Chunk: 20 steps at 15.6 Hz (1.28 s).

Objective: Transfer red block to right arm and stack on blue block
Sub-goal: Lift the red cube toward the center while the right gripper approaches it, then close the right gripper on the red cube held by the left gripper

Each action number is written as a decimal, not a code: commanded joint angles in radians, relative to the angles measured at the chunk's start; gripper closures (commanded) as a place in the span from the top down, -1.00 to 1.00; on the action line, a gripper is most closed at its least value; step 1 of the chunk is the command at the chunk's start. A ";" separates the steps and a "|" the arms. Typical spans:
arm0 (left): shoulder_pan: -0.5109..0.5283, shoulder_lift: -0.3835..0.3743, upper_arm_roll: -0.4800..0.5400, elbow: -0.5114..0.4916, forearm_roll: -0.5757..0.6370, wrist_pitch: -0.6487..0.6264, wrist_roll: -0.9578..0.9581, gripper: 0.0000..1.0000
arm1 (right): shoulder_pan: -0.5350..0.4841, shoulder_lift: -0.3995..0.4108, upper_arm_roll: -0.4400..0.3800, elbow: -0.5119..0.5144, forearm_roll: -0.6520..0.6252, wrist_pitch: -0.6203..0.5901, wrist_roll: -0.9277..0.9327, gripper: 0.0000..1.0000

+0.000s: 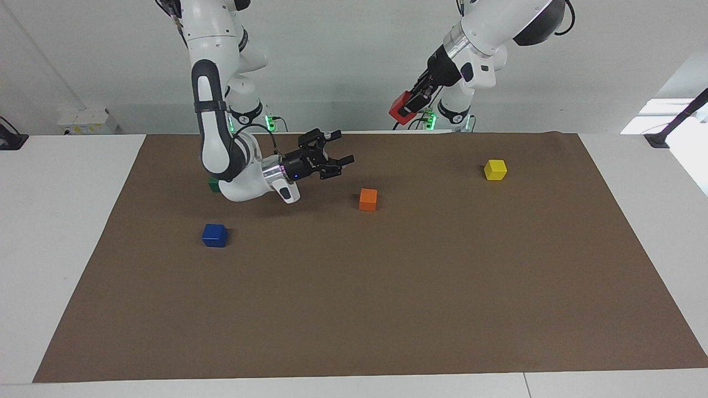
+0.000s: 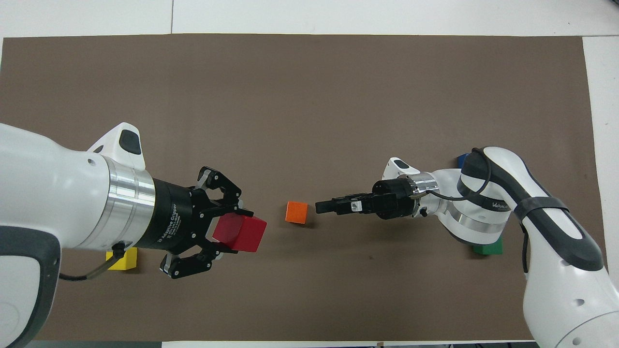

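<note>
High above the counter (image 1: 66,232), the left pincer (image 1: 407,105) pinches the red block (image 1: 399,108), a small glossy red cube with crisp edges and a bright sheen on its upper face. In the facing view the cube hangs in the air in front of the pale wall, over the edge of the brown mat (image 1: 387,287) nearest the robots. In the overhead view the same cube (image 2: 240,233) looks large because it is raised toward the camera, and the fingers (image 2: 227,211) of the left pincer (image 2: 220,232) press on two opposite faces.

The right pincer (image 1: 338,156) is spread apart and holds nothing. It points sideways toward the left arm's end of the counter and hovers well above the mat, close to the orange block (image 1: 368,199). From overhead the right pincer (image 2: 326,206) shows as a narrow black tip aimed at the orange block (image 2: 296,212).

The blue block (image 1: 214,235), a small glossy dark blue cube, sits flat on the mat toward the right arm's end, farther from the robots than the right pincer's arm. A yellow block (image 1: 495,169) sits toward the left arm's end. A green block (image 2: 488,248) peeks out from under the right arm's wrist.
</note>
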 commanded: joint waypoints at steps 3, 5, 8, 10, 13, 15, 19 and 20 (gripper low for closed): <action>-0.006 -0.177 0.015 -0.183 -0.116 0.115 -0.155 -1.00 | 0.050 0.049 -0.001 -0.038 0.128 -0.141 -0.107 1.00; -0.009 -0.214 0.015 -0.256 -0.156 0.196 -0.200 -1.00 | 0.092 0.039 0.001 -0.064 0.216 -0.192 -0.116 1.00; -0.053 -0.242 0.010 -0.303 -0.173 0.269 -0.265 -1.00 | 0.139 0.036 0.001 -0.064 0.278 -0.199 -0.164 1.00; -0.078 -0.242 0.010 -0.313 -0.173 0.304 -0.267 -1.00 | 0.155 0.065 0.001 -0.056 0.281 -0.213 -0.225 1.00; -0.079 -0.242 -0.001 -0.325 -0.173 0.332 -0.265 -1.00 | 0.183 0.105 0.001 -0.048 0.295 -0.255 -0.264 1.00; -0.079 -0.242 -0.019 -0.348 -0.173 0.361 -0.267 -1.00 | 0.188 0.104 0.009 -0.048 0.316 -0.276 -0.264 1.00; -0.079 -0.236 -0.021 -0.360 -0.173 0.387 -0.262 -1.00 | 0.209 0.101 0.033 -0.047 0.382 -0.291 -0.268 1.00; -0.079 -0.234 -0.024 -0.360 -0.173 0.398 -0.262 -1.00 | 0.214 0.101 0.033 -0.045 0.395 -0.291 -0.271 1.00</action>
